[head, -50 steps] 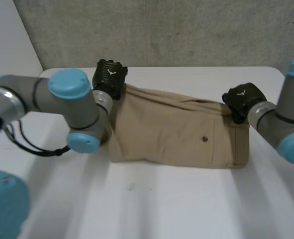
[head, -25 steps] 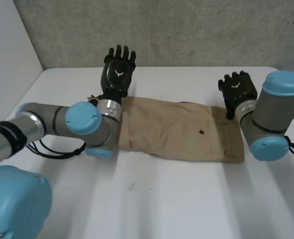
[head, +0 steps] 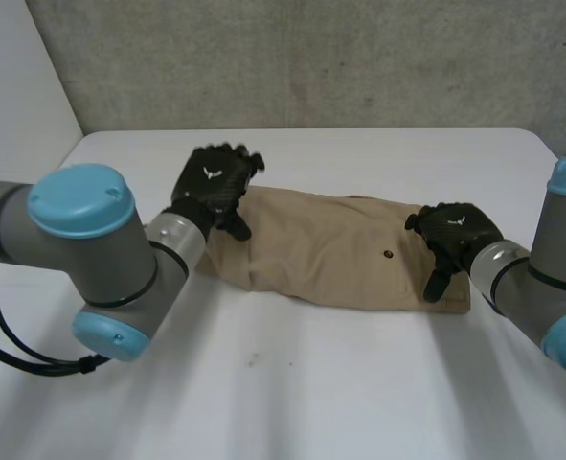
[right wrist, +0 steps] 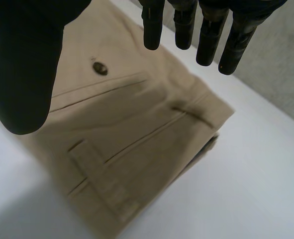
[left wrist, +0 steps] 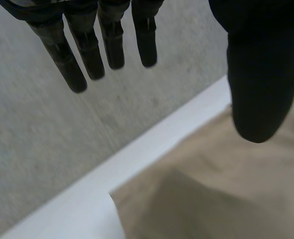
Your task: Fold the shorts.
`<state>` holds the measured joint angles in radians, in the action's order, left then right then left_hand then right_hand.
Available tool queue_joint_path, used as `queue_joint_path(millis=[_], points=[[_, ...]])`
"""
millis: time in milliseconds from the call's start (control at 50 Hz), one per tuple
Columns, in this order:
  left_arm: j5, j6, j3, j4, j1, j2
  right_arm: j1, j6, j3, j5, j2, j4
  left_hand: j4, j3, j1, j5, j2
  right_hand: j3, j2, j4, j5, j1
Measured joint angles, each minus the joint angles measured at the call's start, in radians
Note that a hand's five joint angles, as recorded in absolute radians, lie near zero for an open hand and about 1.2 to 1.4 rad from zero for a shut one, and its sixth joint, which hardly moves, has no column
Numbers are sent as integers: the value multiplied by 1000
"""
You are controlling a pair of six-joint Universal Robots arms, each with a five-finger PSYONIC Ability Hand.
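On the white tabletop (head: 292,383), tan shorts (head: 330,251) lie flat in a long strip, apparently already doubled lengthwise, with a back pocket and its button (head: 388,255) facing up. Over the shorts' leg end, the left robot hand (head: 213,185) hovers with straight fingers (left wrist: 89,57) spread away from the thumb (left wrist: 258,84), holding nothing. Over the waistband (right wrist: 102,184) end, the right robot hand (head: 453,232) is equally unclenched and empty, its fingers (right wrist: 181,25) hanging above the pocket. Neither visibly grips the cloth. With one hand stationed at each end of the shorts, the robot looks ready to carry one end over the other, a crosswise fold that appears not yet made. Beyond the shorts rises a grey wall (head: 311,57).
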<state>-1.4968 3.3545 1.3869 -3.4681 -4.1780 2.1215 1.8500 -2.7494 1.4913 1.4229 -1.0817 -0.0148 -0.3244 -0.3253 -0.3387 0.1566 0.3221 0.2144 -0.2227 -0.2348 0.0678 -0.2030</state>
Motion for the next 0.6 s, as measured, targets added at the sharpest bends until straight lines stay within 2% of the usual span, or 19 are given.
queue_joint_path(millis=[40, 80, 180, 240, 300, 320, 360, 400, 420, 460, 480, 600], points=[[-2, -4, -8, 6, 0, 25, -3, -10, 4, -5, 9, 3, -106, -114, -119, 103, 119, 10, -7, -3, 4, -4], [-9, -2, -26, 11, -2, 73, -8, -18, 9, -11, 27, 9, -362, -357, -386, 352, 367, 56, -46, -28, 38, -21], [-32, 37, -50, 15, -11, 126, -21, -18, 11, -16, 55, 25, -414, -413, -411, 399, 416, 132, -120, -110, 96, -91], [-68, 134, -58, 25, -40, 153, -36, -13, 10, -18, 80, 40, -408, -406, -394, 396, 410, 161, -143, -143, 128, -121], [-80, 173, -57, 31, -52, 157, -40, -12, 9, -18, 87, 43, -403, -402, -389, 395, 407, 161, -143, -143, 128, -121], [-93, 225, -51, 43, -65, 159, -45, -10, 8, -18, 95, 45, -402, -404, -392, 398, 409, 161, -143, -145, 131, -123], [-99, 259, -46, 55, -73, 159, -48, -9, 6, -18, 98, 45, -418, -417, -402, 406, 420, 176, -143, -153, 137, -134], [-101, 268, -44, 59, -75, 158, -48, -9, 6, -18, 99, 45, -466, -465, -462, 453, 481, 183, -143, -155, 137, -137], [-103, 284, -39, 70, -79, 157, -49, -8, 6, -18, 99, 45, -645, -652, -661, 631, 657, 188, -143, -158, 140, -137], [-105, 291, -37, 77, -81, 156, -49, -8, 7, -18, 98, 45, -793, -788, -803, 780, 796, 197, -143, -162, 143, -137], [-106, 294, -35, 82, -81, 155, -49, -8, 8, -18, 98, 45, -848, -841, -810, 814, 854, 202, -143, -166, 147, -137], [-109, 297, -34, 87, -82, 152, -47, -9, 16, -17, 101, 44, -869, -862, -810, 814, 873, 205, -143, -166, 151, -151]])
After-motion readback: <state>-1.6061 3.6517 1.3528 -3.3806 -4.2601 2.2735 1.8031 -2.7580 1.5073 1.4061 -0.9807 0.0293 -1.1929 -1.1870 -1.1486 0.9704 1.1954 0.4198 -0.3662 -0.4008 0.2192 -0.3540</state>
